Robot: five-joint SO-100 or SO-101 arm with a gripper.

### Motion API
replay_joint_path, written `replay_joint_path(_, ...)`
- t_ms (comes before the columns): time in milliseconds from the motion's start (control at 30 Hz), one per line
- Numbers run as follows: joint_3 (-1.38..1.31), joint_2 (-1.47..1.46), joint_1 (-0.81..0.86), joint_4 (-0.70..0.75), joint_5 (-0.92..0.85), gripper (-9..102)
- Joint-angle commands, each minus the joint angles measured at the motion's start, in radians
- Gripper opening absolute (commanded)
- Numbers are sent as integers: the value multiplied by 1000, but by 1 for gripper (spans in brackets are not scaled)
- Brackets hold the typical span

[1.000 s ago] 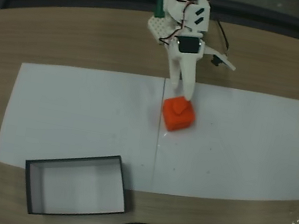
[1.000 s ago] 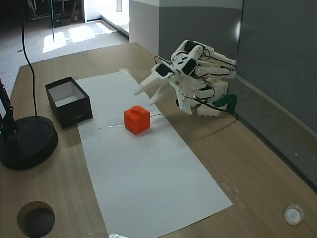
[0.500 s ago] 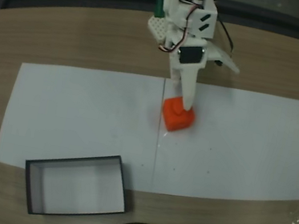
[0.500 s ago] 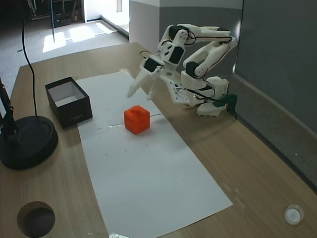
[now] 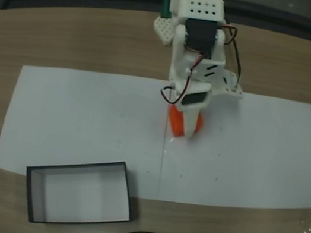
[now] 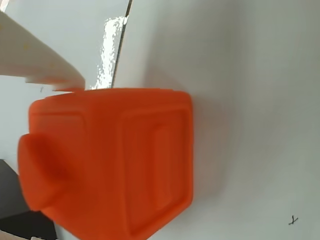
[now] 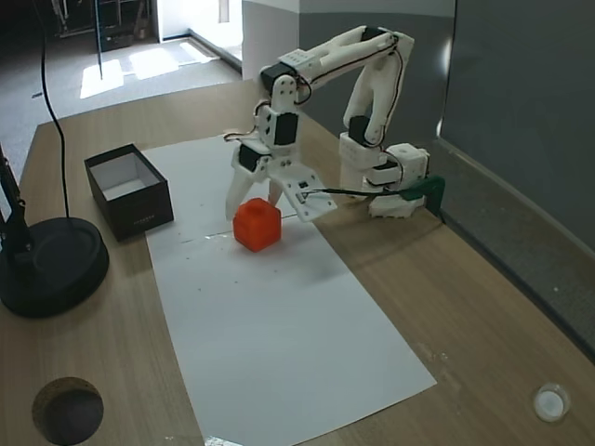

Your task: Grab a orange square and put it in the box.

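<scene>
Wrist view is showing the orange square [image 6: 115,160] close up, sitting on the white paper [image 6: 240,75] with a rounded knob sticking out of one face toward the left of the picture and a raised mark on the face turned to the camera; one white finger [image 6: 35,60] is reaching in from the upper left, its tip ending right at the cube's top edge, though whether it is touching cannot be told. From a fixed view at the side, the orange square [image 7: 257,224] is resting near the middle of the long paper sheet [image 7: 279,325], and the gripper [image 7: 253,197] is hanging directly over it with its jaws spread, one finger coming down beside the cube's left face and the other angling off behind it to the right, so the cube is lying between them without being pinched. From a fixed view above, the arm is covering most of the orange square [image 5: 174,120], leaving orange slivers showing on either side of the gripper [image 5: 183,124]. The box [image 7: 130,191], black-walled and white inside, is standing well apart from the cube at the paper's far left edge in the side view; from above, the box [image 5: 78,193] is lying at the sheet's lower edge. A round black lamp base [image 7: 46,265] is sitting on the wooden table [image 7: 483,307] near the box.
</scene>
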Motion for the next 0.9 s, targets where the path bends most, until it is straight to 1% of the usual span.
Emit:
replay_joint_path(0, -61, -35, -5, -21, 5, 32)
replay_joint_path(167, -61, -106, -6, -52, 3, 30)
replay_joint_path(200, -61, -114, -6, -51, 2, 27)
replay_joint_path(233, -61, -120, -6, -52, 2, 21)
replay_joint_path(300, -78, -124, -6, -52, 2, 7)
replay_joint_path(333, -92, -126, -6, -52, 2, 2)
replay_joint_path(367, -107, -126, -5, -49, 2, -1)
replay_joint_path(433, -146, -115, 3, -34, 3, 2)
replay_joint_path(533, -258, -112, 6, 31, 3, 3)
replay_joint_path(633, -454, -112, 21, 133, 3, 3)
replay_joint_path(733, -689, -126, 71, 204, -2, 3)
replay_joint_path(867, -925, -133, 155, 206, -5, 3)
